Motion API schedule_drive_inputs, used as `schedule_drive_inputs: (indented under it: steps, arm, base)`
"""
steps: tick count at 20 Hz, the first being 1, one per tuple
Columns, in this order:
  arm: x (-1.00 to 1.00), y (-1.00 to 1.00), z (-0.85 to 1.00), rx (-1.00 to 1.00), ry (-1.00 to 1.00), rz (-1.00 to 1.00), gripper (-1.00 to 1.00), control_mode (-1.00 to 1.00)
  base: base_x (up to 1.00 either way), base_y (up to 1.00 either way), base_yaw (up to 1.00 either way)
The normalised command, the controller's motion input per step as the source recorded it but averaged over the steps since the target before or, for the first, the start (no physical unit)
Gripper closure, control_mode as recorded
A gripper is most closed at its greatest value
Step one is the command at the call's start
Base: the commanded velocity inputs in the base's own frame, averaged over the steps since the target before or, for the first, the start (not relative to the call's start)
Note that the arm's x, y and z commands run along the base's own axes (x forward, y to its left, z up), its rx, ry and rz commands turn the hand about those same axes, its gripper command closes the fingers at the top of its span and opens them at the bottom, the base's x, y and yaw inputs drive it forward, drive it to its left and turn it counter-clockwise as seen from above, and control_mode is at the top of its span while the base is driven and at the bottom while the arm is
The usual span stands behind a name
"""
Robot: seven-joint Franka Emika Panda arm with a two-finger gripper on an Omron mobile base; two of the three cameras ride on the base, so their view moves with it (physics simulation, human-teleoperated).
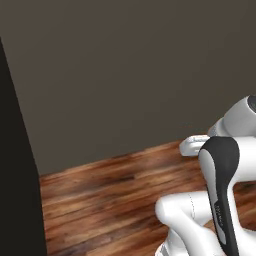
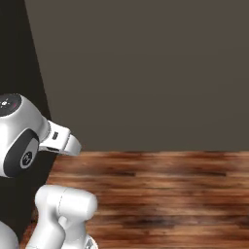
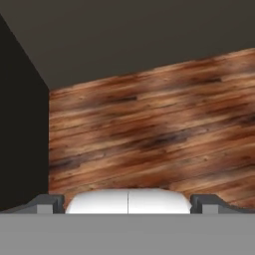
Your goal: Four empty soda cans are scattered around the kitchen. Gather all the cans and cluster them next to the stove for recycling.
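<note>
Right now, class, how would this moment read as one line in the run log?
gripper: open, holding nothing | ahead: wooden floor, grey-brown wall | side: dark panel | cans gathered here: none to be seen

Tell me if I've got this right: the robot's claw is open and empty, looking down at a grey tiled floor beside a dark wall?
Not quite. The floor is brown wooden planks, not grey tiles, as the hand view shows. The rest holds: the claw is open and empty, beside the dark wall.
</note>
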Motion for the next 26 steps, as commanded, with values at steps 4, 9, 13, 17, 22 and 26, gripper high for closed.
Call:
schedule_drive_inputs:
  steps: [4, 9, 13, 17, 22, 26]
  arm:
    - [0.0, 0.0, 0.0, 0.0, 0.0, 0.0, -1.0, 1.0]
    - [0.0, 0.0, 0.0, 0.0, 0.0, 0.0, -1.0, 1.0]
    - [0.0, 0.0, 0.0, 0.0, 0.0, 0.0, -1.0, 1.0]
    - [0.0, 0.0, 0.0, 0.0, 0.0, 0.0, -1.0, 1.0]
    - [0.0, 0.0, 0.0, 0.0, 0.0, 0.0, -1.0, 1.0]
    - [0.0, 0.0, 0.0, 0.0, 0.0, 0.0, -1.0, 1.0]
  base:
    - [0.84, 0.29, -0.22]
    - [0.6, 0.33, -0.3]
    - [0.27, 0.24, -0.41]
    - [0.23, 0.23, -0.42]
    - [0.18, 0.23, -0.43]
    - [0.17, 0.25, -0.43]
